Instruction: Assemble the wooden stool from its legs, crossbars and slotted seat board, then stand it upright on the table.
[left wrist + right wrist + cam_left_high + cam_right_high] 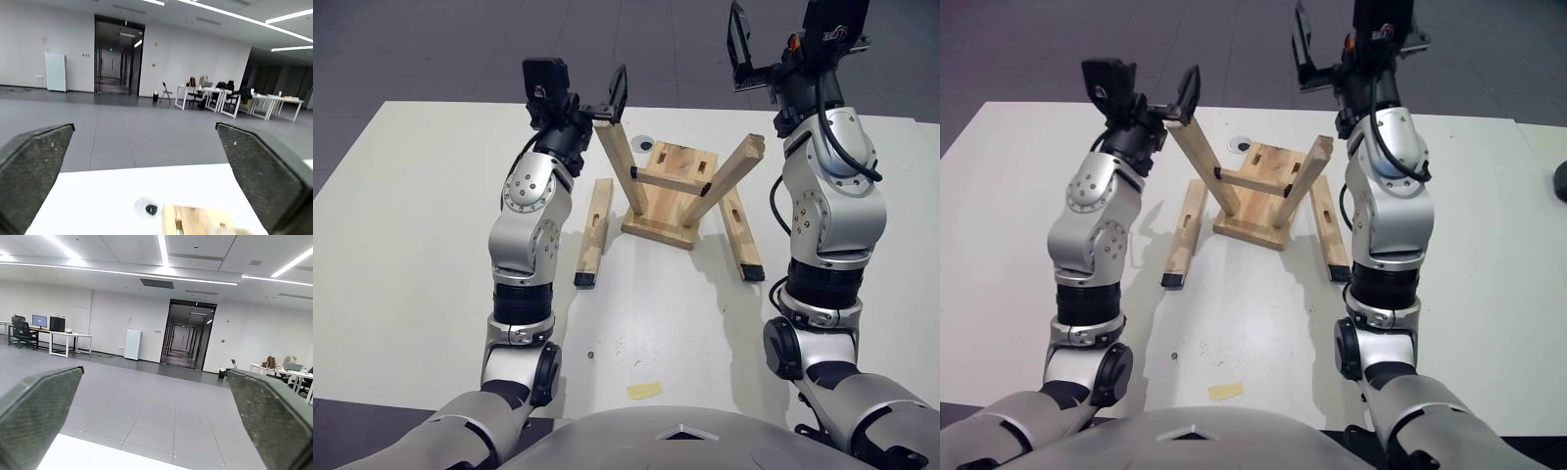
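The slotted seat board (658,227) lies face down mid-table. Two legs stand up from it, slanting apart: the left leg (622,166) and the right leg (732,174), joined by a crossbar (671,181). Two loose legs with dark ends lie flat beside it, one on the left (594,230) and one on the right (741,235). My left gripper (582,93) is open just above the left leg's top end, not clamping it; pale wood (195,220) shows low between its fingers (39,166). My right gripper (783,44) is open, raised high over the table's far edge.
A small round grommet (643,144) sits in the white table (411,215) just behind the seat board. A scrap of yellow tape (644,390) lies near the front edge. A dark object (1559,181) sits at the far right. Both table sides offer free room.
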You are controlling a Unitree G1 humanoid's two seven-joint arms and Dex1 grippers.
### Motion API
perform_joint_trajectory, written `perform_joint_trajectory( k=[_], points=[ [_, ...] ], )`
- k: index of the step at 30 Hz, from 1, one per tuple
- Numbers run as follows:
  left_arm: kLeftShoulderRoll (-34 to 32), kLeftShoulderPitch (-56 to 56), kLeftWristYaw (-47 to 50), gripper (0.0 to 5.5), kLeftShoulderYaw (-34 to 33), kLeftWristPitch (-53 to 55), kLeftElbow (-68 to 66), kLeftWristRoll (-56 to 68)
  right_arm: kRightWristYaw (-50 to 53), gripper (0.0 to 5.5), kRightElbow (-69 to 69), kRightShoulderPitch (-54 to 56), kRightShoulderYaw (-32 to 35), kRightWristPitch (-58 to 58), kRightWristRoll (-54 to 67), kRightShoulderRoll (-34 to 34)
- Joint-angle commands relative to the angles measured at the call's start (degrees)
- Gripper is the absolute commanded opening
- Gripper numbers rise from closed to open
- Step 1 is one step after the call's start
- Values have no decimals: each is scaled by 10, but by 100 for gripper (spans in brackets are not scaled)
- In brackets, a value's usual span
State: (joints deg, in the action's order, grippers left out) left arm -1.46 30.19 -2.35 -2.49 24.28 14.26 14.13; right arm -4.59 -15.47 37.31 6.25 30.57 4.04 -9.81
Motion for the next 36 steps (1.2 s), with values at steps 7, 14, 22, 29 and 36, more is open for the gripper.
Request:
perform_joint_trajectory(
  k=[7, 14, 22, 29, 36],
  points=[
    [-63, 21, 89, 539, -213, 77, 147, 110, -192, 540, -165, 11, -6, 148, 301, -35],
    [-26, -26, 116, 539, -161, 78, 156, 98, -180, 540, -116, 15, -202, 165, 197, -54],
    [-5, -39, 127, 540, -124, 69, 133, 83, -108, 509, 18, 20, -278, 130, 57, -22],
    [0, -48, 129, 540, -122, 65, 126, 79, -117, 385, 27, 11, -252, 142, 50, -8],
    [3, -52, 133, 540, -121, 69, 126, 79, -175, 272, -11, -15, -215, 182, 107, -17]
  ],
)
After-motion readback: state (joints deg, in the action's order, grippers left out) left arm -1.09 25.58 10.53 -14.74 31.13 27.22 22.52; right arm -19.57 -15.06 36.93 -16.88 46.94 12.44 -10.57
